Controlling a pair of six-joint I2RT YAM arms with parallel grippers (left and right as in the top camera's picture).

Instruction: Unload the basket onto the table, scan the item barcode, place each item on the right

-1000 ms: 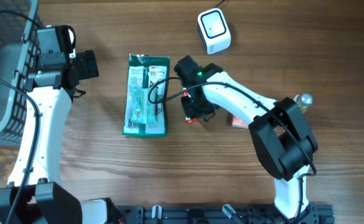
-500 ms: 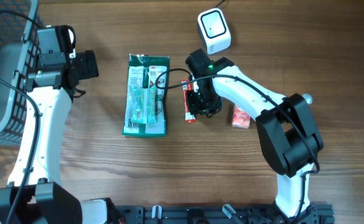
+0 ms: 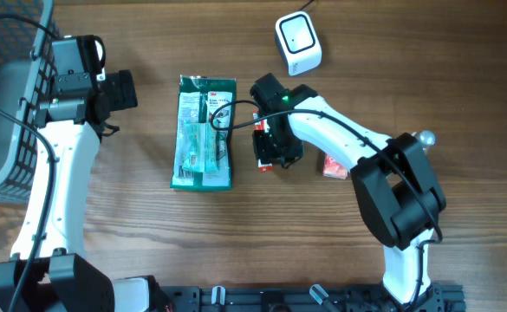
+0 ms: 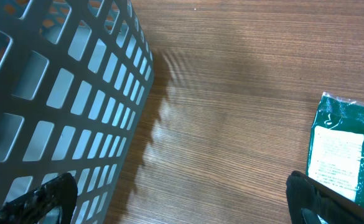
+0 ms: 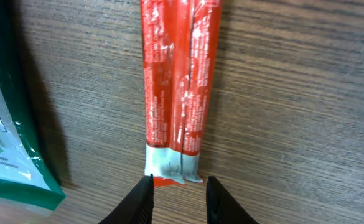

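Wooden worktop (image 3: 149,243) fills the whole scene, with a grey plastic basket (image 3: 2,104) at its left edge. The white barcode scanner (image 3: 298,42) stands at the far side. A green package (image 3: 204,132) lies flat near the middle. Just beside it on the right lies a red stick packet (image 5: 174,81), flat on the wood, and the right hand (image 5: 178,199) is directly over it. In the right wrist view its two fingers (image 5: 141,199) stand only a little apart, one at each side of the packet's near end; whether they already pinch the packet I cannot tell. A second small red packet (image 3: 335,165) lies further right, partly under the arm. The left hand (image 4: 178,199) hangs between the basket and the green package, spread wide and holding nothing.
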